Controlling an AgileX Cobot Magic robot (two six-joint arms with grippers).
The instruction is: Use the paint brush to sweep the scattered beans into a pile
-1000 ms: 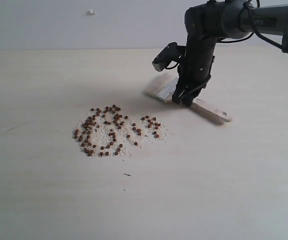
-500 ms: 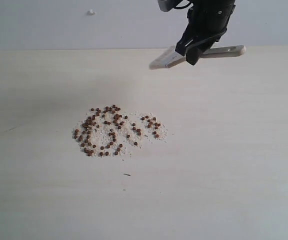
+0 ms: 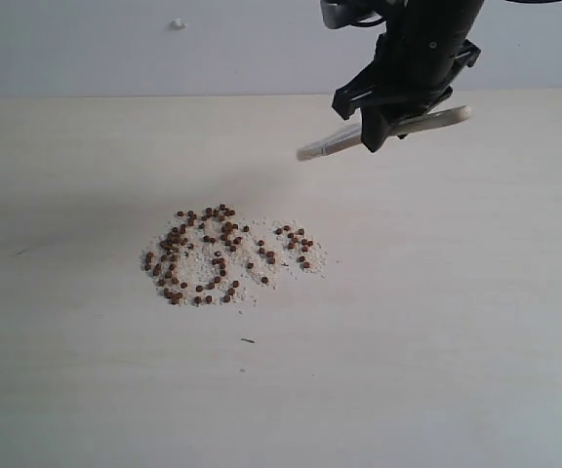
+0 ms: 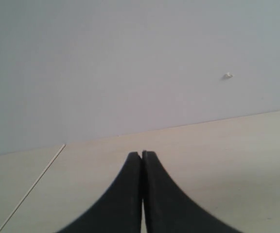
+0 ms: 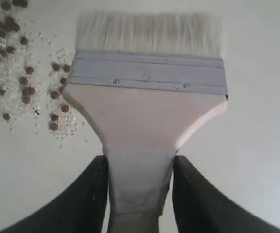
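The paint brush (image 3: 413, 122) hangs in the air above the table, right of and behind the beans (image 3: 224, 255), lying nearly level with its cream bristles pointing left and slightly down. My right gripper (image 3: 383, 132) is shut on its wooden handle. In the right wrist view the brush (image 5: 147, 97) shows bristles, silver ferrule and handle, and the gripper (image 5: 140, 167) clamps the handle's narrow part, with beans (image 5: 26, 77) and pale crumbs to one side. My left gripper (image 4: 141, 155) is shut and holds nothing; it is out of the exterior view.
The pale wooden table (image 3: 437, 341) ends at a grey wall (image 3: 115, 49) with a small white mark (image 3: 177, 22). A lone dark speck (image 3: 248, 340) lies in front of the beans. A thin seam (image 4: 30, 187) runs across the table in the left wrist view.
The right gripper lifted the brush off the table, then came down a little and turned it so the bristles dip to the left. The beans have not moved.
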